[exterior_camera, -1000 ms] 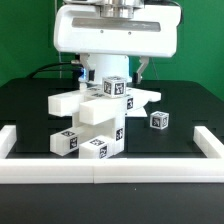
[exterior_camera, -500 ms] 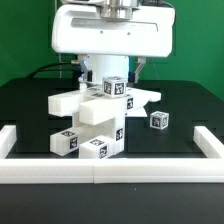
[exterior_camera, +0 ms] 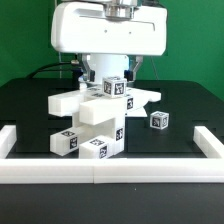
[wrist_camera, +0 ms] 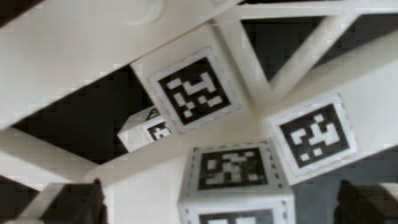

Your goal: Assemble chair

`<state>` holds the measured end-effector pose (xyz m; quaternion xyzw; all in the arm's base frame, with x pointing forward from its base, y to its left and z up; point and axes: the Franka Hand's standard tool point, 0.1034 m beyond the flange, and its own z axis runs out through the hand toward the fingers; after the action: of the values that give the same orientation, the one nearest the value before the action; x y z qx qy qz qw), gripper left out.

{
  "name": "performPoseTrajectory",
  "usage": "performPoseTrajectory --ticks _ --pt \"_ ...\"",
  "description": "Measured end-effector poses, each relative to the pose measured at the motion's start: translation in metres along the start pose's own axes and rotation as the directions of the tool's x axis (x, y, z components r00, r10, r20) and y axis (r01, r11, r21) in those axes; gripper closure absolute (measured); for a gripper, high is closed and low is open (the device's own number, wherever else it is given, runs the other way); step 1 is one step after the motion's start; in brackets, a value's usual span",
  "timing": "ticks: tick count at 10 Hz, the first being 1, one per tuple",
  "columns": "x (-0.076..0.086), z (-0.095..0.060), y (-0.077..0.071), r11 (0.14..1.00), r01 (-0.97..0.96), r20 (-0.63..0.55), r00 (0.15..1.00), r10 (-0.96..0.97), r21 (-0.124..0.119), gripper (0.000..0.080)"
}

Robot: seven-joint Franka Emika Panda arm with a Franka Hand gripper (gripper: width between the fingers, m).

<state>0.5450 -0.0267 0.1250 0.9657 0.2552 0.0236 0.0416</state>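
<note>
The partly built white chair [exterior_camera: 95, 112] stands in the middle of the black table, made of white blocks and bars with black marker tags. One small loose white part [exterior_camera: 158, 119] with a tag lies to the exterior view's right of it. My gripper [exterior_camera: 112, 72] hangs right above the chair's top, mostly hidden behind my white wrist body. In the wrist view the gripper [wrist_camera: 214, 205] has its dark fingers [wrist_camera: 64, 204] spread wide on either side of a tagged white post [wrist_camera: 238, 186], with a gap on at least one side. It holds nothing.
A low white rail [exterior_camera: 100, 171] runs along the table's front and both sides. Dark cables lie behind the arm at the exterior view's left. The black table top [exterior_camera: 185, 105] surrounds the chair.
My white wrist body has shifted slightly sideways over the chair. The chair and the loose part have not moved.
</note>
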Motion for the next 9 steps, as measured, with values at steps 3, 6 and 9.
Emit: performPoseTrajectory --ticks 3,6,9 --pt "-0.0004 0.0009 -0.0001 0.989 0.145 0.014 0.989 -0.144 -0.011 0.015" --pt "0.0022 0.0009 -0.0018 0.994 0.113 0.013 0.994 -0.112 -0.013 0.015" --pt "0.0027 0.0006 -0.0009 0.994 0.11 0.013 0.994 -0.109 -0.013 0.0411"
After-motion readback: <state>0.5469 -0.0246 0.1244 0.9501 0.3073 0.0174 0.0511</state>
